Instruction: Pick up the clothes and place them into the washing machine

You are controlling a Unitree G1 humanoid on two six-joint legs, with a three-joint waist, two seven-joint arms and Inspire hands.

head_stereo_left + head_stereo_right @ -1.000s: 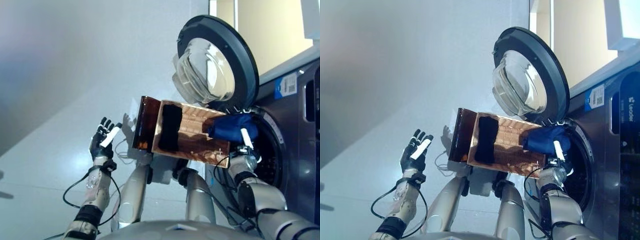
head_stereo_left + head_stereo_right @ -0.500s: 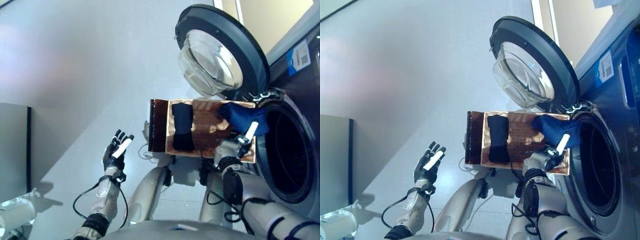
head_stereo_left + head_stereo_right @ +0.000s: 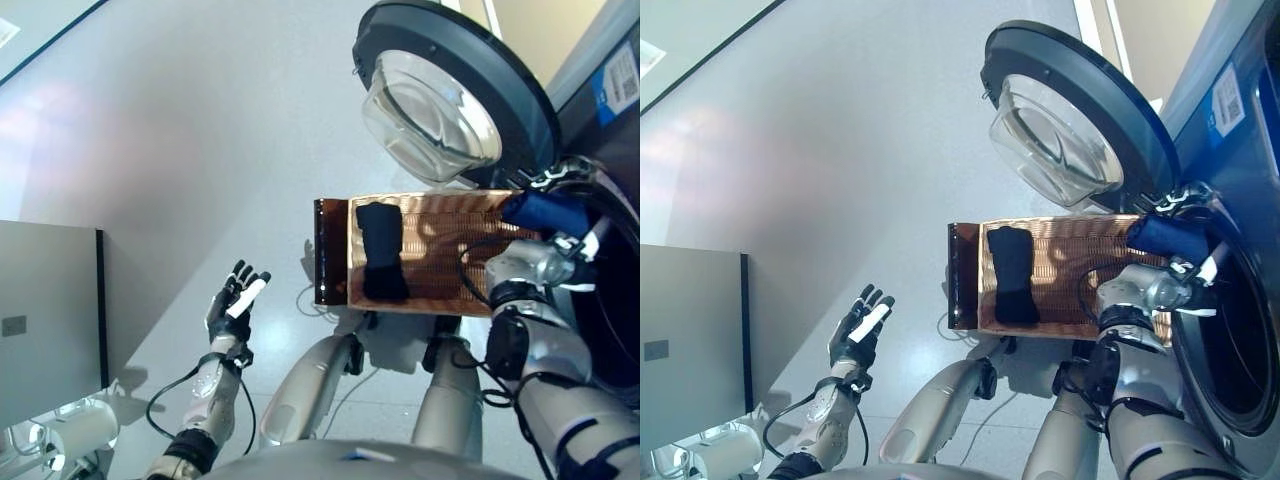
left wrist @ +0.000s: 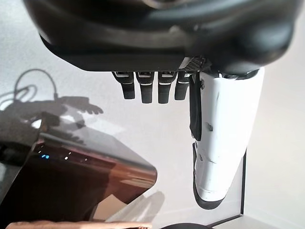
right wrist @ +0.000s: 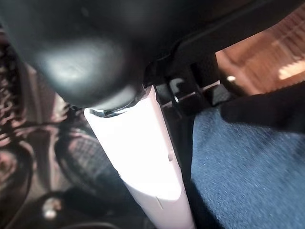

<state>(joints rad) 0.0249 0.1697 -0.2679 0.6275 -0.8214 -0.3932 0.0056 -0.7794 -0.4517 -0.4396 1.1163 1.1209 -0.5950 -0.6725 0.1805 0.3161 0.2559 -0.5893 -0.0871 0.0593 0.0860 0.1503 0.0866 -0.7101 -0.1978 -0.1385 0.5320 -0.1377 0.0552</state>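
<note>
A shallow wicker basket (image 3: pixel 445 262) holds a black garment (image 3: pixel 380 250) near its left end. My right hand (image 3: pixel 570 248) is shut on a blue garment (image 3: pixel 545 212) and holds it at the rim of the washing machine's drum opening (image 3: pixel 1230 340), past the basket's right end. In the right wrist view the blue cloth (image 5: pixel 238 162) lies against the white thumb cover (image 5: pixel 143 157), with the dark drum beyond. My left hand (image 3: pixel 236 300) is raised over the floor to the left, open and empty, its fingers (image 4: pixel 145 86) straight.
The machine's round door (image 3: pixel 455 90) stands open above the basket. The dark brown box (image 3: pixel 328 255) sticks out at the basket's left end. A grey cabinet (image 3: pixel 50 310) stands at the far left, with a white roll (image 3: pixel 75 430) below it.
The camera has shifted. My right hand has carried the blue garment off the basket's right end to the drum's rim. My left hand stays raised and open.
</note>
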